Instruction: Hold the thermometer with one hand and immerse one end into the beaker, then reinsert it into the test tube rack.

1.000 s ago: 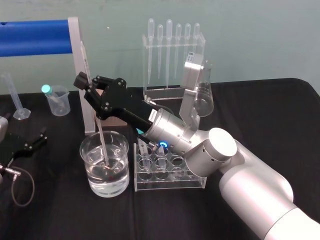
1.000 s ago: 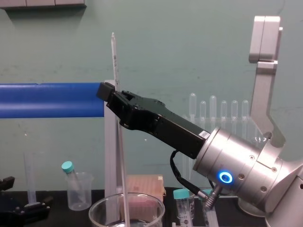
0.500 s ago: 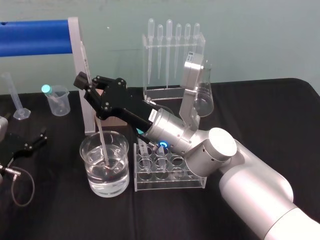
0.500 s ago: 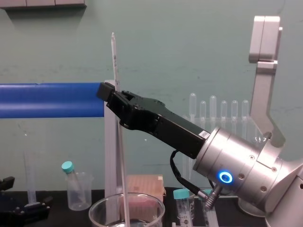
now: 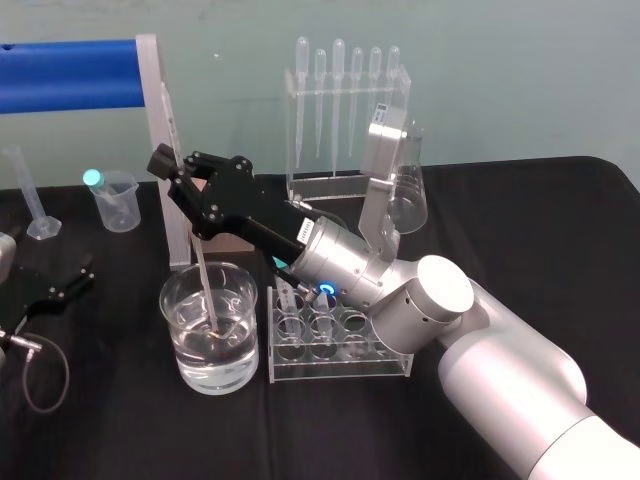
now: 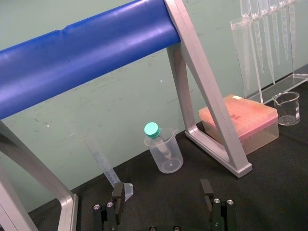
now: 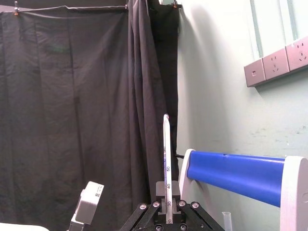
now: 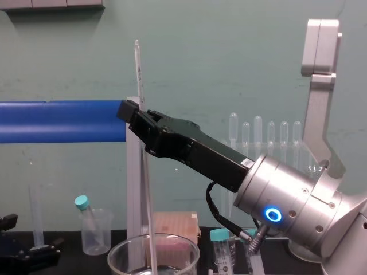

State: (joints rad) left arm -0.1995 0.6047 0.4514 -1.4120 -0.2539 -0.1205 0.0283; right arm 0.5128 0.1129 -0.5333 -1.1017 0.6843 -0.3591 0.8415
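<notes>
The beaker [image 5: 210, 335] of clear liquid stands on the black table [image 5: 500, 220], just left of the tube rack [image 5: 335, 340]. The thermometer [image 5: 204, 280] stands almost upright with its lower end dipped in the liquid. The right gripper [image 8: 135, 112] clenches its middle above the rim. Off left, the left gripper [image 6: 162, 195] hovers above the table, fingers spread, grasping nothing.

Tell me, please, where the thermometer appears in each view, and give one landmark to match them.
Head view: thermometer slants from the right tool down into the beaker.
Chest view: thermometer upright, centre-left, held by the right tool.
Right wrist view: thermometer at centre, standing up from the right tool.
Left wrist view: the open left tool faces the blue bar instead.
Shared landmark: the blue bar.
</notes>
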